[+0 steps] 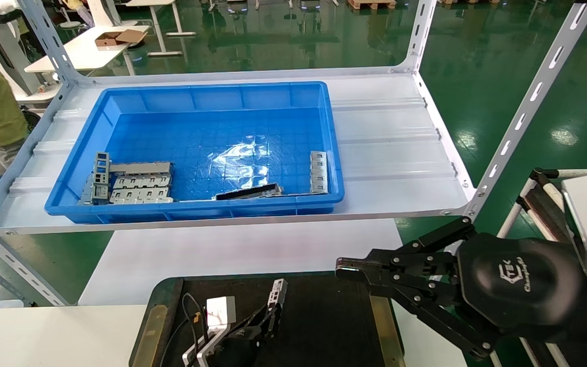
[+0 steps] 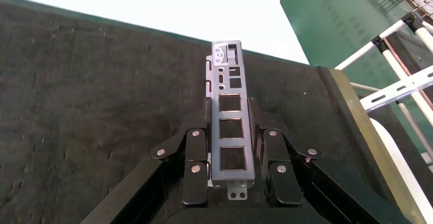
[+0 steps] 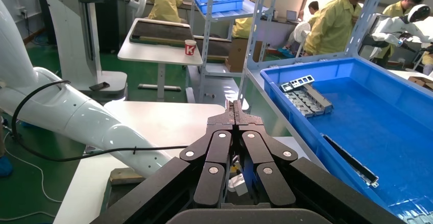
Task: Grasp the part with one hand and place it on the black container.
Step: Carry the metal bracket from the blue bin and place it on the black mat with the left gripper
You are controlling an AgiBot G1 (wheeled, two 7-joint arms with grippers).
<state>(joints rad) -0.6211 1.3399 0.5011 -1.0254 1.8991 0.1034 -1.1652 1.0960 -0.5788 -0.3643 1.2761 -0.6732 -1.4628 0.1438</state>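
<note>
My left gripper (image 1: 271,312) is at the bottom centre of the head view, low over the black container (image 1: 324,326). It is shut on the part (image 1: 277,293), a slim silver-grey bar with square windows that sticks out past the fingertips. In the left wrist view the part (image 2: 232,132) lies lengthways between the two fingers of the left gripper (image 2: 230,113), over the container's dark mat (image 2: 76,106). My right gripper (image 1: 347,268) is shut and empty, hovering near the container's right edge; its tips meet in the right wrist view (image 3: 234,106).
A blue bin (image 1: 202,90) stands on the white shelf (image 1: 390,153) behind the container. It holds grey stamped plates (image 1: 140,186) at the left, a dark strip (image 1: 248,192) at the front and another slim bar (image 1: 318,172) at the right. Slanted shelf posts stand at both sides.
</note>
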